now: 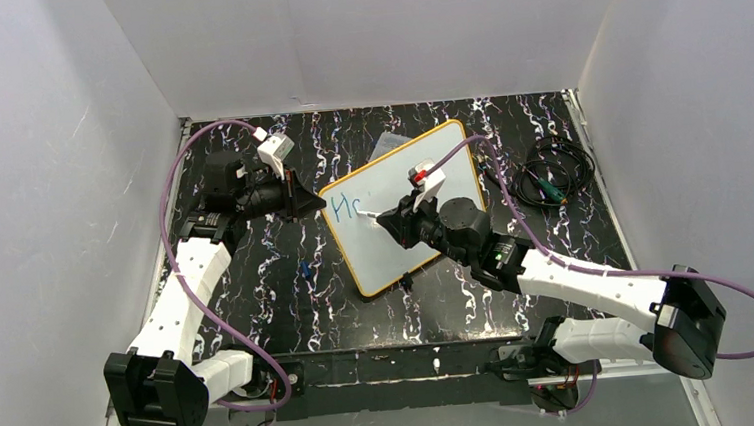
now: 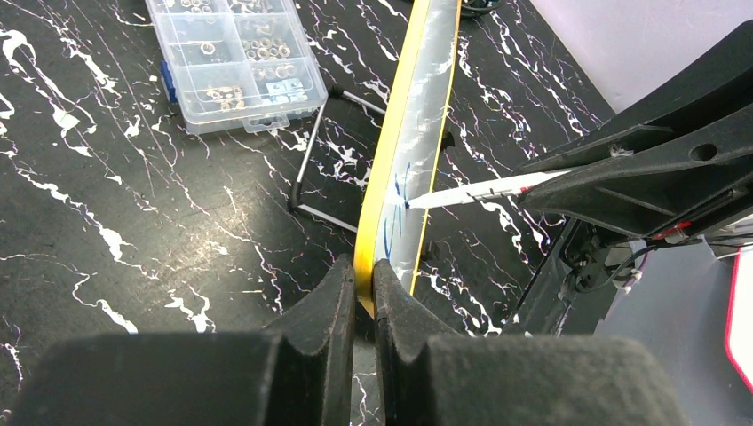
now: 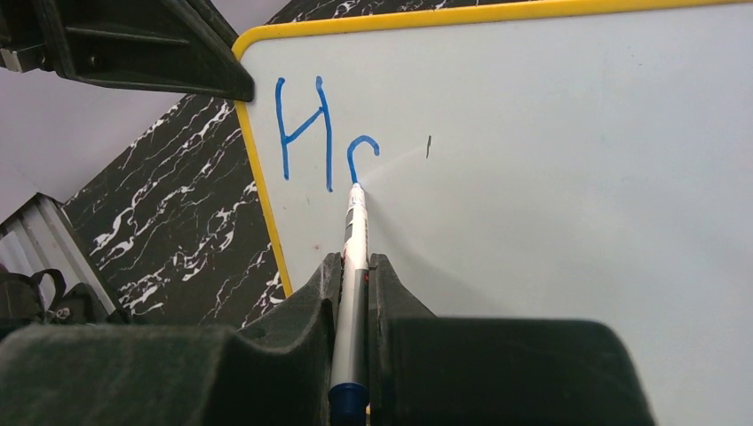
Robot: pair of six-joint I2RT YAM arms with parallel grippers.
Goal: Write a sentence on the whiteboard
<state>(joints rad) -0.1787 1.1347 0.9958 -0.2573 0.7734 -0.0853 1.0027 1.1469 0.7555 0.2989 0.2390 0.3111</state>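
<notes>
right fingers (image 3: 311, 311) pinching marker (image 3: 355, 244), tip on whiteboard (image 3: 550, 222), blue "H" lettering (image 3: 304, 129)

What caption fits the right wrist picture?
Right gripper holds a marker, writing blue letters on the whiteboard.

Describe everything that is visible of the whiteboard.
The whiteboard is a flat white rectangle with a thin yellow-orange frame and rounded corners. It stands tilted on the black marbled table, propped by a wire stand behind it. The left tool is shut on its frame edge. The marker in the right tool touches its face, where blue lettering reads "H" and an unfinished second letter.
</notes>
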